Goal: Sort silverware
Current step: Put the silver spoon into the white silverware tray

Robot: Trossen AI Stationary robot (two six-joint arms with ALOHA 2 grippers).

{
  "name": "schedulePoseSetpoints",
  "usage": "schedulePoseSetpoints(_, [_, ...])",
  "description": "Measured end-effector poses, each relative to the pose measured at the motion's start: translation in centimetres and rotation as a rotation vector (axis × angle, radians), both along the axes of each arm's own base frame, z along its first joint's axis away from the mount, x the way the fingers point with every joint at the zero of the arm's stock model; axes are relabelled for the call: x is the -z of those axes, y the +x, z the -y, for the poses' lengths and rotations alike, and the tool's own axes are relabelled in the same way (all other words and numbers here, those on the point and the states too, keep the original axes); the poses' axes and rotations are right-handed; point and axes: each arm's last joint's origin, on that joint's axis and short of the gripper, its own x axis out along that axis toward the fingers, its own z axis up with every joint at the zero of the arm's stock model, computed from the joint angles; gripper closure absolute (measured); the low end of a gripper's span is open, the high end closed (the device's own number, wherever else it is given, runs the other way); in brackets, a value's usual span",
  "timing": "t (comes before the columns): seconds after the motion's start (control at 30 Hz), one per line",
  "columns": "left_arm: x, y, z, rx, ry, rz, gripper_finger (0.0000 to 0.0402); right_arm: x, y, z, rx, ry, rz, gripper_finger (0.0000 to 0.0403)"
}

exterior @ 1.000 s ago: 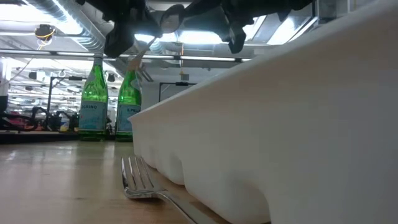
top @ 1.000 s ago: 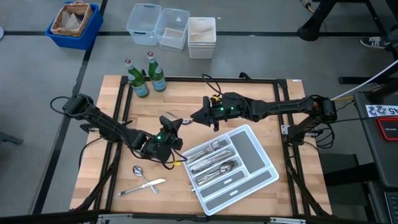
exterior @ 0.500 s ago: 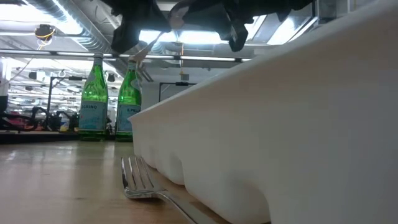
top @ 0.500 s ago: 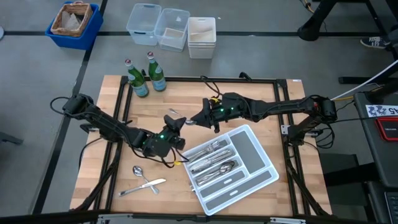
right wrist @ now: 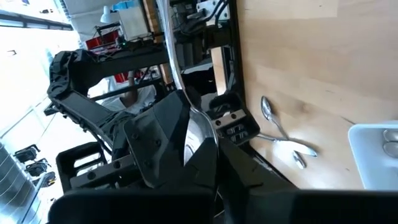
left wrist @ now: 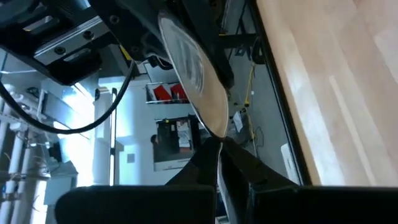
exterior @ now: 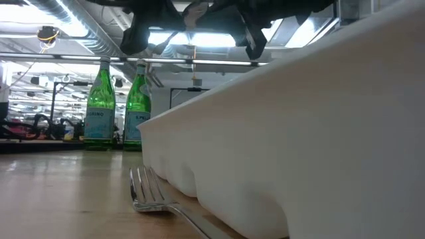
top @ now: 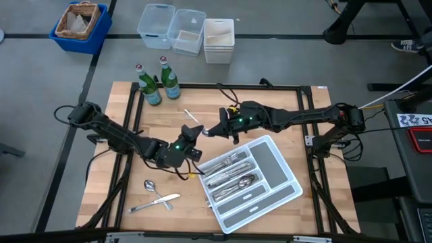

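Both pincers (top: 200, 132) — one spoon (top: 194, 117)

Overhead camera and table-level camera, close against the white tray (exterior: 299, 133), share both bottles (top: 150, 88).

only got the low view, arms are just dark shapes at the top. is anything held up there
observer: yes, a spoon is in the air; the left gripper is shut on its neck.
operator: and the right one
observer: the right gripper is shut on the same spoon's bowl, above bare wood beside the white tray.
operator: anything loose besides that fork
observer: a loose spoon and a knife-like piece lie on the left arm's side of the tray.
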Motion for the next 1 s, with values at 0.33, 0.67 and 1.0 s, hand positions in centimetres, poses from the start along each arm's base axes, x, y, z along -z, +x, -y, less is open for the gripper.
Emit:
schedulePoseSetpoints(0.33, [0.04, 0.10, -0.28, 0.001, 0.003, -0.012, 0.0401, 0.16, -0.03, 0.00, -0.021, -0.075, -0.002, 0.0398])
schedulePoseSetpoints(0.67, [0.07, 0.12, -0.25, 0.009, -0.039, 0.030, 0.0359, 0.32, -0.10, -0.01, -0.046, -0.156, -0.010, 0.0399])
schedulePoseSetpoints(1.0, [0.09, -0.11, 0.54, 0.015, -0.162, 0.176, 0.0323, 0.35, -0.17, -0.03, -0.075, -0.239, -0.007, 0.0401])
